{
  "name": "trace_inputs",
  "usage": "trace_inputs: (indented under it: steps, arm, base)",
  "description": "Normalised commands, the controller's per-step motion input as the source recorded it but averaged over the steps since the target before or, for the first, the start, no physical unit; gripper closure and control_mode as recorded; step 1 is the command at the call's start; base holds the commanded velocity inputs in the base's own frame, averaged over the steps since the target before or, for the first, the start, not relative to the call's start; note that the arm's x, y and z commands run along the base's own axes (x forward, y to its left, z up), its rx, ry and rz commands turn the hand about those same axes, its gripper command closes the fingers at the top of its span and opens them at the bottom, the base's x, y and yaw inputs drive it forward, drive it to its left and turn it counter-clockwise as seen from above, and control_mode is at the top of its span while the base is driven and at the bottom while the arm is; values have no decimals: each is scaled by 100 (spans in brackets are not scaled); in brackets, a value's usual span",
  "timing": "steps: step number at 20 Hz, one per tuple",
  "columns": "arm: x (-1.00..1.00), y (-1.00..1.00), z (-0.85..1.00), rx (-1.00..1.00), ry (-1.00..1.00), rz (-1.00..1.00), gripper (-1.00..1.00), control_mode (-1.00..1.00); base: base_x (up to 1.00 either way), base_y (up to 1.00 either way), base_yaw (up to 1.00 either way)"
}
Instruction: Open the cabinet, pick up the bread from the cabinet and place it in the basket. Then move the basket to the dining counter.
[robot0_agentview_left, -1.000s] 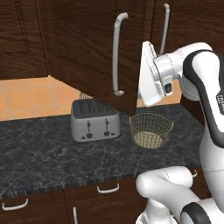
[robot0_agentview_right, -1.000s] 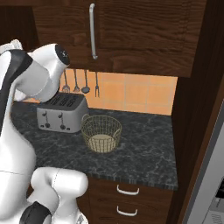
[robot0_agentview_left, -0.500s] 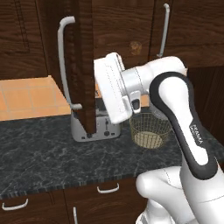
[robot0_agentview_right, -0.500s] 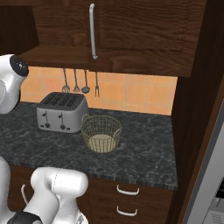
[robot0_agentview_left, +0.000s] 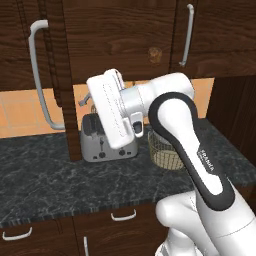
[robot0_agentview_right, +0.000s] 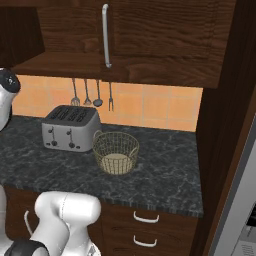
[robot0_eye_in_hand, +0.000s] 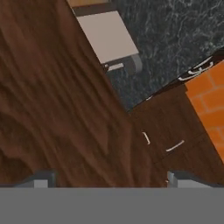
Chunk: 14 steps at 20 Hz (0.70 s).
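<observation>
Cabinet door swung ajar, its brown wood just ahead of the spread-open gripper

The white arm bends up and leftward, its broad hand raised at left, fingers spread wide.

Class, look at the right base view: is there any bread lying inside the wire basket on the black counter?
No. The basket shows only its pale bare bottom through the mesh, beside the toaster.
</observation>
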Motion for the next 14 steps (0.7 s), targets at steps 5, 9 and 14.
trace_inputs:
  steps: [5,9,14]
  arm:
    - [25,-99,-37,-15,-10,0,-100,-100]
    - [46,-85,-44,-30,-36,2,-100,-100]
    - [48,-64,-30,-47,-34,0,-100,-100]
  base:
    - [0,0,0]
    - [0,0,0]
    - [0,0,0]
